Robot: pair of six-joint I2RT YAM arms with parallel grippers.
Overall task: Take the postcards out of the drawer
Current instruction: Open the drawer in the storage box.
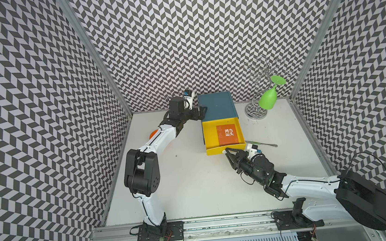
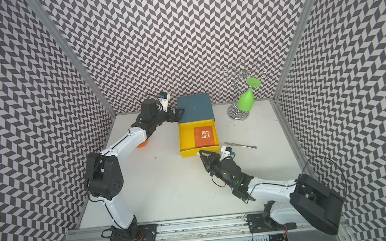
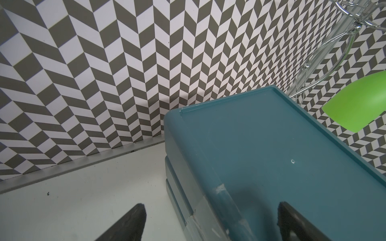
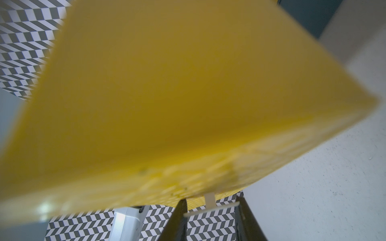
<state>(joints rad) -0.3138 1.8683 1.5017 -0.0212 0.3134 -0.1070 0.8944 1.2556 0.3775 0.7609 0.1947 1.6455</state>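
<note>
The yellow drawer (image 1: 214, 151) (image 2: 188, 153) stands pulled out of the teal-blue cabinet (image 1: 217, 106) (image 2: 194, 107). An orange postcard (image 1: 228, 134) (image 2: 204, 137) with white Chinese characters lies flat in it, towards its right side. My right gripper (image 1: 227, 152) (image 4: 211, 206) is at the drawer's front, shut on the white pull (image 4: 209, 199), whose ends touch both fingers. My left gripper (image 1: 202, 111) (image 3: 211, 223) is open wide and straddles the cabinet's left top edge, one finger above the top and one beside the wall. The drawer's yellow right side fills most of the right wrist view.
A wire glass rack (image 1: 256, 112) with a green goblet (image 1: 268, 98) hanging from it stands at the back right. A metal knife (image 1: 261, 143) lies just right of the drawer. An orange object (image 1: 152, 134) shows under my left forearm. Patterned walls enclose three sides.
</note>
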